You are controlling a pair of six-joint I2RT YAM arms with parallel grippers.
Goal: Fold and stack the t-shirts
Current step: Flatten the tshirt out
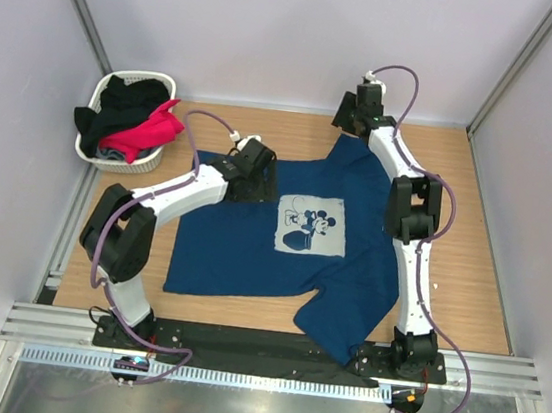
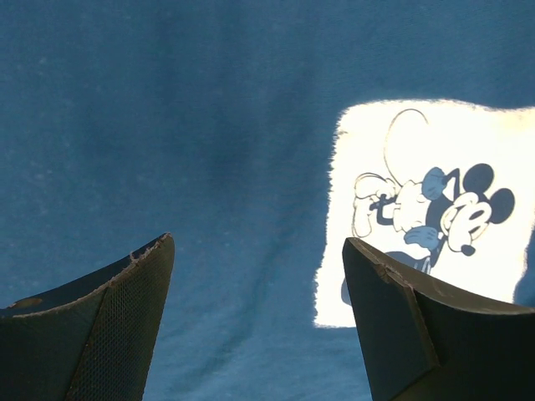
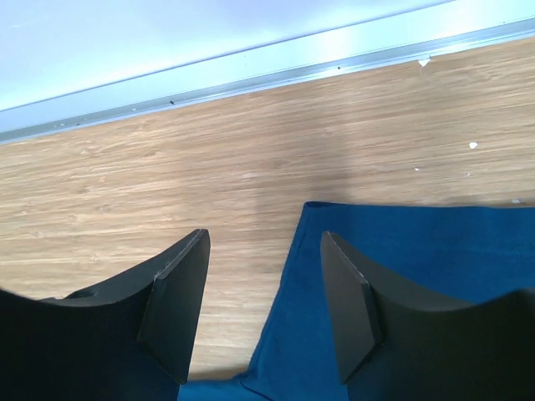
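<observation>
A navy t-shirt (image 1: 251, 249) lies spread on the wooden table, its pale cartoon-mouse print (image 1: 311, 227) facing up. My left gripper (image 1: 259, 161) hovers open over the shirt's upper left part; the left wrist view shows blue cloth (image 2: 209, 167) and the print (image 2: 435, 209) between and beyond the fingers (image 2: 125, 317). My right gripper (image 1: 353, 110) is open at the shirt's far edge; the right wrist view shows the shirt's edge (image 3: 393, 251) under its fingers (image 3: 180, 305). A pink t-shirt (image 1: 149, 133) and a black t-shirt (image 1: 128, 98) sit in the basket.
A small white woven basket (image 1: 93, 151) stands at the back left corner. The back wall rail (image 3: 251, 79) runs just beyond the right gripper. Bare wood (image 1: 473, 241) shows to the right of the shirt. One sleeve (image 1: 341, 330) hangs toward the near edge.
</observation>
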